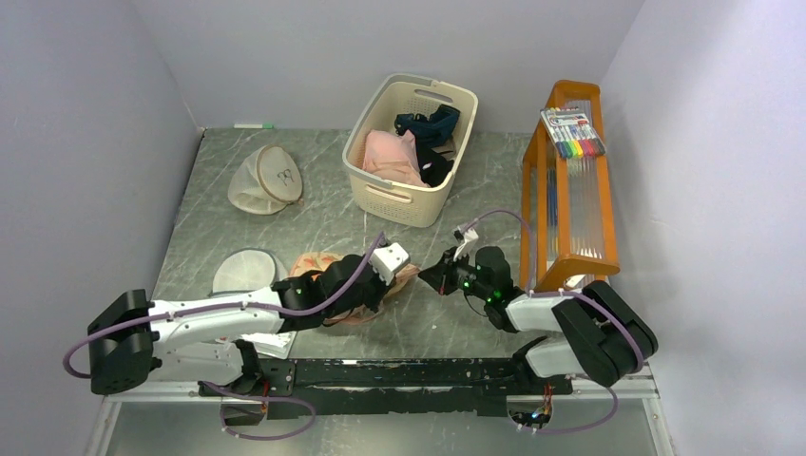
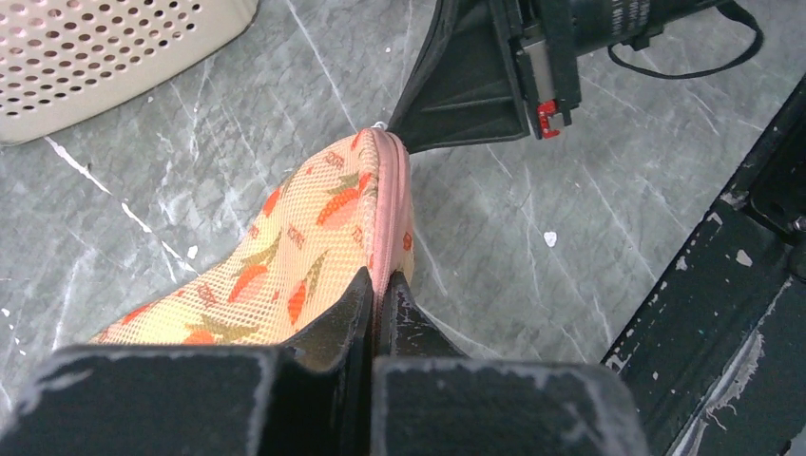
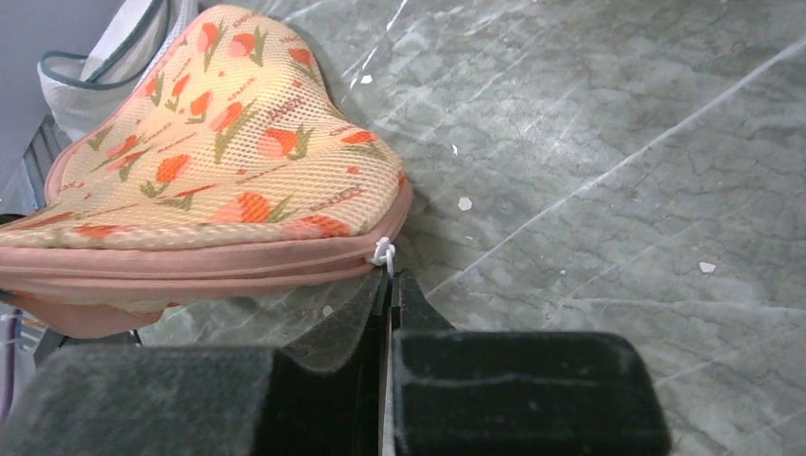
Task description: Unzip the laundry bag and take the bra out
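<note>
Between left claw [image 2: 380, 285] and right claw [image 3: 390, 280], laundry bag [image 3: 228, 152] stretches crosswise.

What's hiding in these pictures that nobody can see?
The bra: in no view; the laundry bag is zipped shut and its fabric hides the inside.
Top view: the left arm covers most of the bag.
Left wrist view: the top edge cuts off the right gripper pinching the zip pull.
Top view: the writing on the marker pack is too small to read.

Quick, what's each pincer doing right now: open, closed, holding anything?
Left pincer: closed, pinching the pink zip edge of the laundry bag.
Right pincer: closed on the white zip pull at the bag's tip.
</note>
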